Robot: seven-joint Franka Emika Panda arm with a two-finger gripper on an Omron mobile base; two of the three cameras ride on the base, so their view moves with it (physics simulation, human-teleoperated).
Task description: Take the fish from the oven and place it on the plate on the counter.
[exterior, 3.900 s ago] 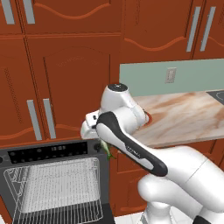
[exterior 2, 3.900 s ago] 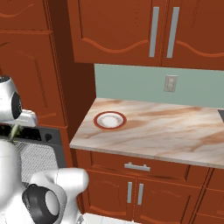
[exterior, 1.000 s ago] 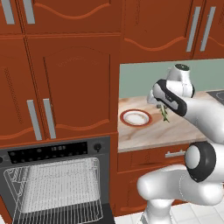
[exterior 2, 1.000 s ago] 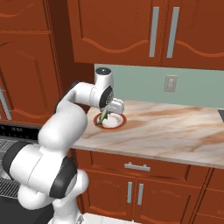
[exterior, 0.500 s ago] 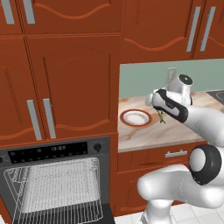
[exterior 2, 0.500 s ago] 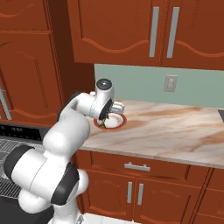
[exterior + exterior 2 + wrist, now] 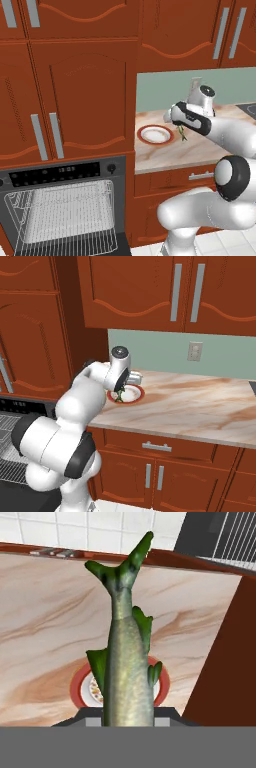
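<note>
- Fish (image 7: pixel 126 662) is hanging in your gripper (image 7: pixel 181 131), its body slender and silvery-grey with a scaled sheen, its fins and forked tail dark green; you are seeing the tail point away from the hand camera.
- Your gripper is clamping the fish: in the left base view the greenish sliver (image 7: pixel 182 133) is dangling from the fingers, and in the right base view (image 7: pixel 119 395) it is hanging over the plate's near edge.
- You are holding it above the plate (image 7: pixel 156 134), a small round dish, white in the middle with a smooth red-brown rim; whether the fish is touching the dish cannot be told.
- The plate is sitting on the counter (image 7: pixel 200 406), a polished beige stone slab streaked with brown veins, near its left end beside the tall cabinet.
- Below and to the left in the left base view, the oven (image 7: pixel 60 210) is standing with its door down, black-framed, its thin wire rack (image 7: pixel 65 202) showing as a silvery grid.
- Red-brown wooden cabinets (image 7: pixel 150 291) with arched panels and brushed silver bar handles are running above the counter.
</note>
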